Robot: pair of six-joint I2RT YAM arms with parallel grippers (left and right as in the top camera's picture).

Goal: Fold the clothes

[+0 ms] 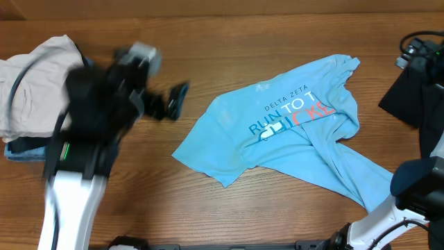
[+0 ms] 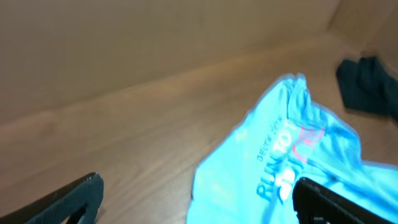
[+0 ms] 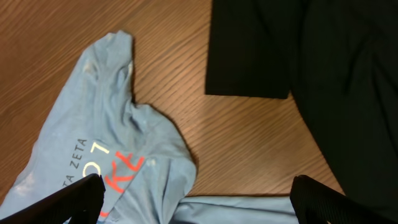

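Your sky-blue cotton T-shirt with white and red-orange lettering [image 1: 291, 132] lies rumpled, print up, right of centre on the wooden surface [image 1: 159, 187]. Your left gripper [image 1: 170, 103] hangs just left of it, fingers [image 2: 74, 196] apart and empty. Your right gripper [image 3: 198, 186] is also spread and empty, over the shirt's edge beside a plain black garment [image 3: 311, 50].

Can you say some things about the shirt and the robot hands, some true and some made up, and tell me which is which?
1. The blue T-shirt lies rumpled on the table, not folded. True.
2. The left gripper is pinching the T-shirt. False: it is open and empty, beside the shirt.
3. A black garment lies near the T-shirt. True.
4. The cream garment lies on top of the T-shirt. False: it lies apart, at the table's left end.
5. The right gripper is shut. False: its fingers are spread wide.
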